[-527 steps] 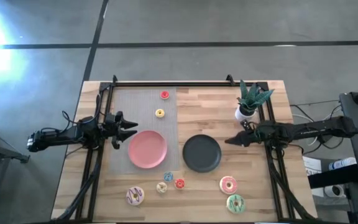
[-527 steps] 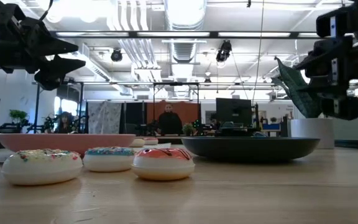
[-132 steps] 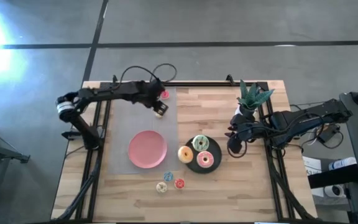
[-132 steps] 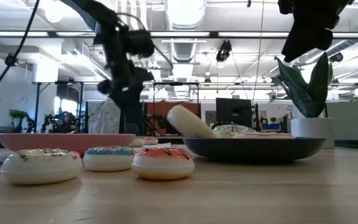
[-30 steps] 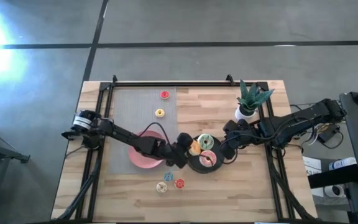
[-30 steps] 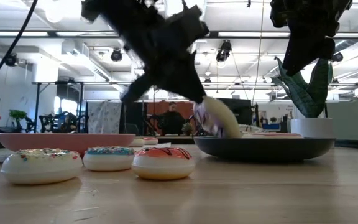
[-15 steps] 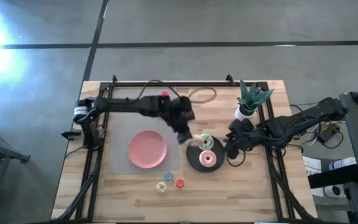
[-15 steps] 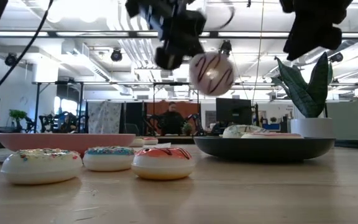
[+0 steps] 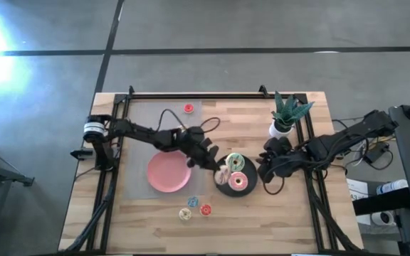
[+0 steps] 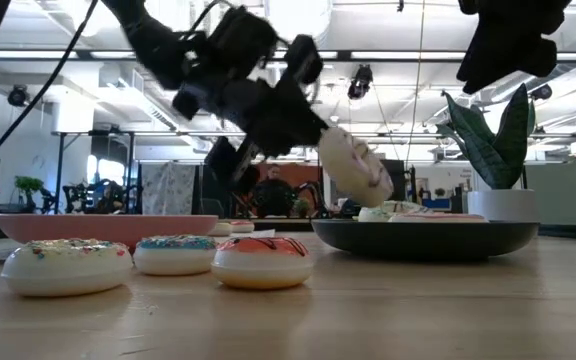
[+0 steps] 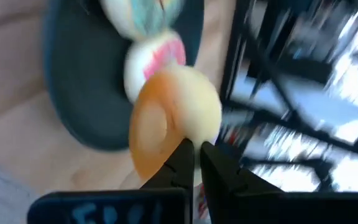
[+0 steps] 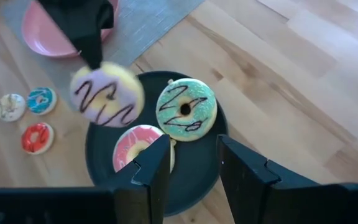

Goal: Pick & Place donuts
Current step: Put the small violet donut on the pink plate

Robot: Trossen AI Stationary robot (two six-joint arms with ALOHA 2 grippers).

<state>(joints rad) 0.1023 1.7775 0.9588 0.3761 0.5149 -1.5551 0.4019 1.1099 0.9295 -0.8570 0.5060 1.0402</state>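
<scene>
My left gripper [image 9: 217, 167] hangs over the left rim of the black plate [image 9: 250, 189], shut on a purple iced donut with dark squiggles [image 12: 107, 94]. The same donut [image 10: 356, 168] shows tilted above the plate in the low view. On the black plate lie a green iced donut [image 9: 234, 162] and a pink iced donut [image 9: 238, 181]. My right gripper [image 12: 194, 168] stands open above the plate's right side with nothing between its fingers. Three tiny donuts [image 9: 193, 208] lie on the wood near the front edge, and a red one [image 9: 189, 108] sits on the grey mat. My left gripper pinches the purple iced donut by its rim [image 11: 185, 138] between its two fingers [image 11: 180, 160]. It comes slanting down from the table's left side. The donut hangs tilted beyond the fingertips, lifted clear above the black plate's left rim.
A pink plate [image 9: 168, 171] lies on the grey mat [image 9: 137, 117] left of the black plate. A potted plant [image 9: 285, 115] stands at the far right, close behind my right arm. Bare wood [image 9: 290, 220] lies at the front right.
My left gripper, shut on the purple iced donut, has swung up and toward the far edge, lifting the donut off the black plate's left rim. It has then come back down toward the plate, where the donut hangs tilted above the rim.
</scene>
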